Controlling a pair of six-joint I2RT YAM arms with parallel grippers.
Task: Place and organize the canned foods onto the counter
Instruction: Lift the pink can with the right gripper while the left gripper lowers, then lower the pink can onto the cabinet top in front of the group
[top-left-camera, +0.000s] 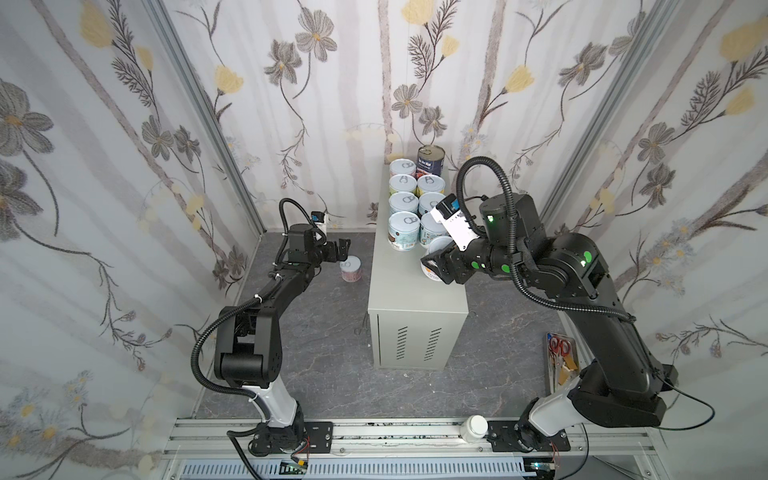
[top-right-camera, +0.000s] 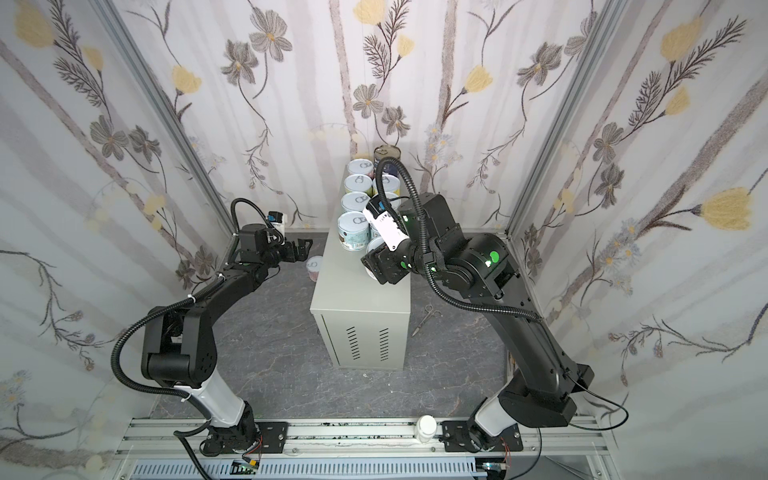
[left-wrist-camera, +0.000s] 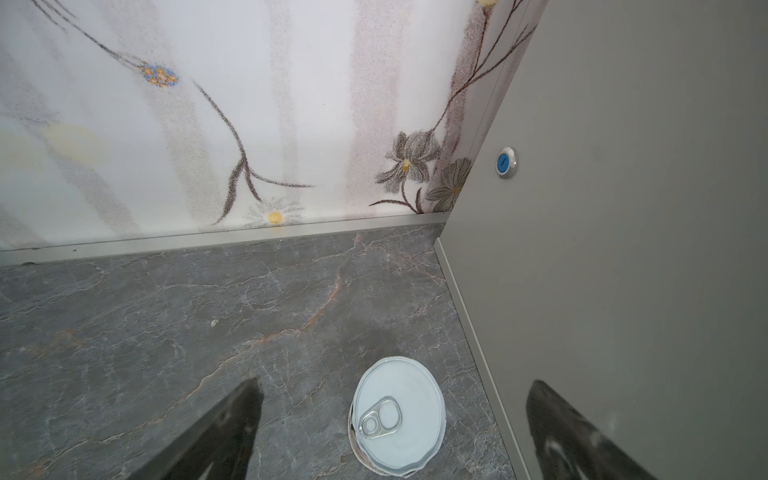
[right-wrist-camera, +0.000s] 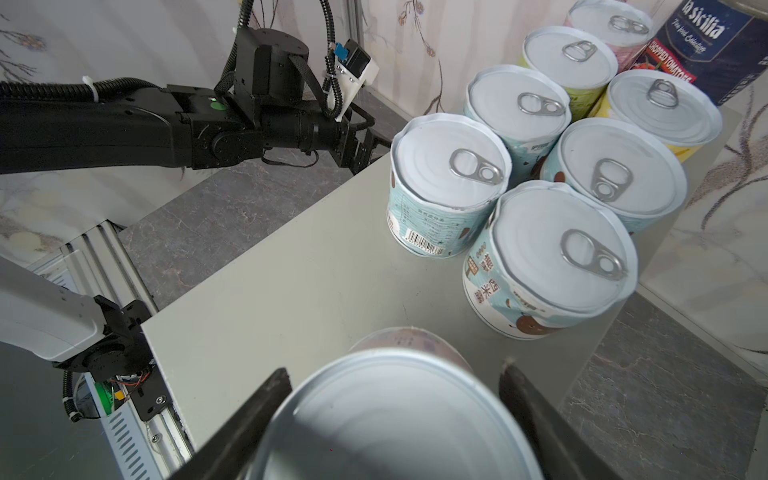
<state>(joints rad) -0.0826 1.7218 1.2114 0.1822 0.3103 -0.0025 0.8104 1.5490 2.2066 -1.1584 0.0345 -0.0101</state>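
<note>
While the right gripper (right-wrist-camera: 392, 370) clasps a pale-lidded can (right-wrist-camera: 395, 424) over the counter (top-left-camera: 399, 291), just in front of the grouped cans (top-left-camera: 404, 230) | left gripper (top-left-camera: 340, 248) — fingers wide, empty — near a pink can (top-left-camera: 351, 269) upright on the floor (top-left-camera: 316, 332).

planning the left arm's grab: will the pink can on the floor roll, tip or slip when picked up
Likely stiff: the pink can has a metal pull-tab lid. Its label looks wrinkled at the rim, so it might slip slightly. It stands upright, short and wide, on the floor, so tipping seems unlikely; knocked over, it would roll.
</note>
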